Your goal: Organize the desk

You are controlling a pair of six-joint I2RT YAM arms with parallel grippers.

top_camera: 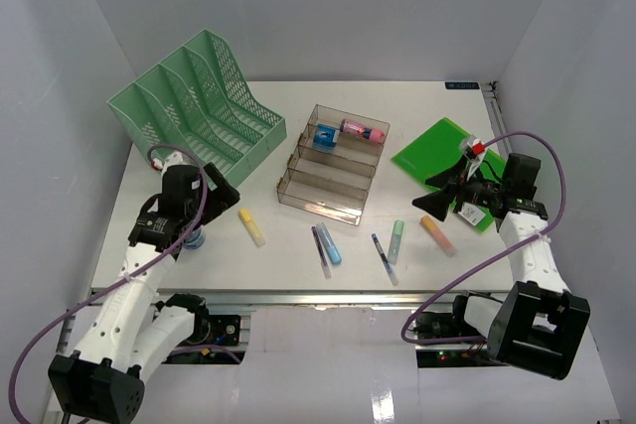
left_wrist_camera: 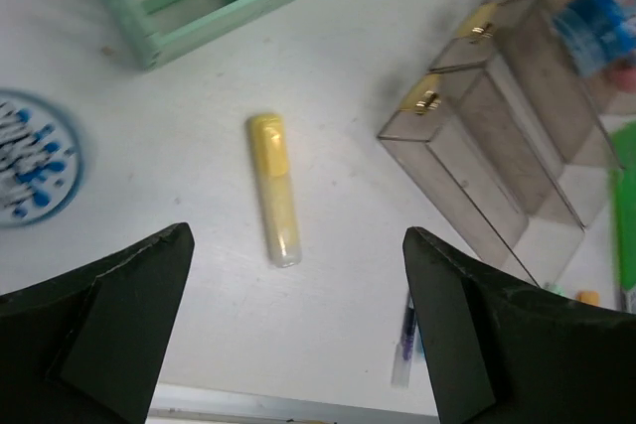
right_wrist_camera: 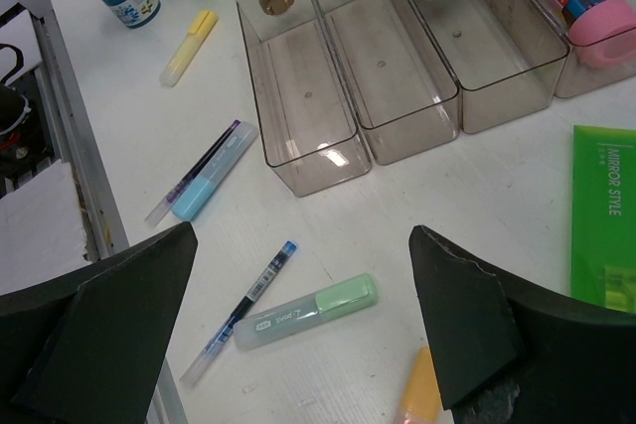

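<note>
The white desk (top_camera: 288, 260) holds loose pens and markers. My left gripper (top_camera: 225, 192) is open and empty, above the desk with a yellow highlighter (left_wrist_camera: 271, 191) lying just ahead between its fingers (left_wrist_camera: 119, 315). My right gripper (top_camera: 433, 194) is open and empty, facing a green highlighter (right_wrist_camera: 308, 311), a blue pen (right_wrist_camera: 243, 310) and an orange highlighter (right_wrist_camera: 422, 394). A light blue highlighter (top_camera: 329, 243) and a purple pen (top_camera: 321, 251) lie side by side at front centre.
A mint-green mesh file rack (top_camera: 199, 106) stands back left. A smoky tiered tray (top_camera: 333, 161) in the middle holds a blue item (top_camera: 325, 136) and a pink bottle (top_camera: 363, 131). A green notebook (top_camera: 447, 151) lies right. A small blue-white round tin (left_wrist_camera: 30, 166) sits by my left gripper.
</note>
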